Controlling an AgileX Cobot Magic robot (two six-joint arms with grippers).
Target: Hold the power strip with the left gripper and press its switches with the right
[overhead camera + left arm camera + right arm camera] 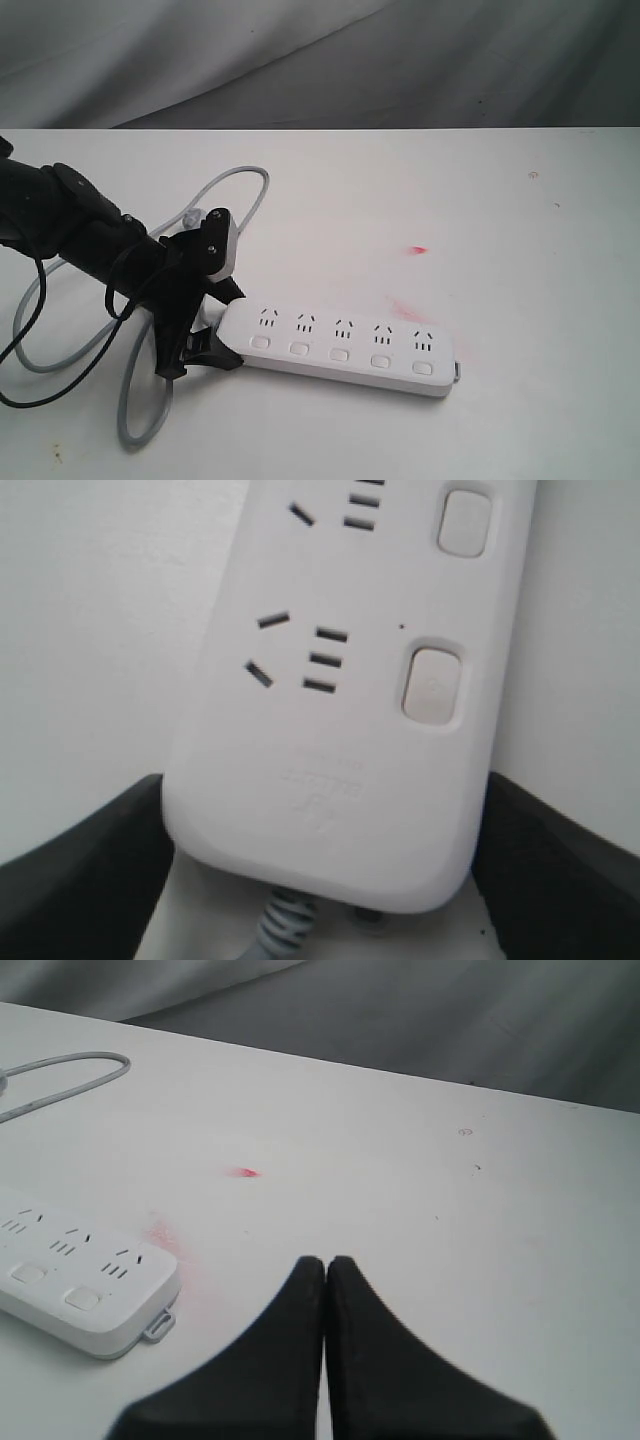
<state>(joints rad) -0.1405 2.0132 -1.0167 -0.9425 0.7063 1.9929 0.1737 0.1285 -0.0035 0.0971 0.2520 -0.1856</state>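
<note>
The white power strip [340, 345] lies flat on the table with its row of switches [339, 354] along the near side. My left gripper [222, 325] straddles its cord end, and in the left wrist view the black jaws press against both long sides of the power strip [330, 730], next to a switch [432, 685]. My right gripper [325, 1260] does not show in the exterior view. In its own view the fingers are shut together with nothing between them, above bare table beyond the far end of the power strip [80, 1290].
The grey cord [130, 400] loops on the table behind and left of the left arm. A red mark [418, 249] stains the table behind the strip. A small hanging tab [160, 1326] sticks out of the strip's far end. Grey cloth [320, 60] backs the table.
</note>
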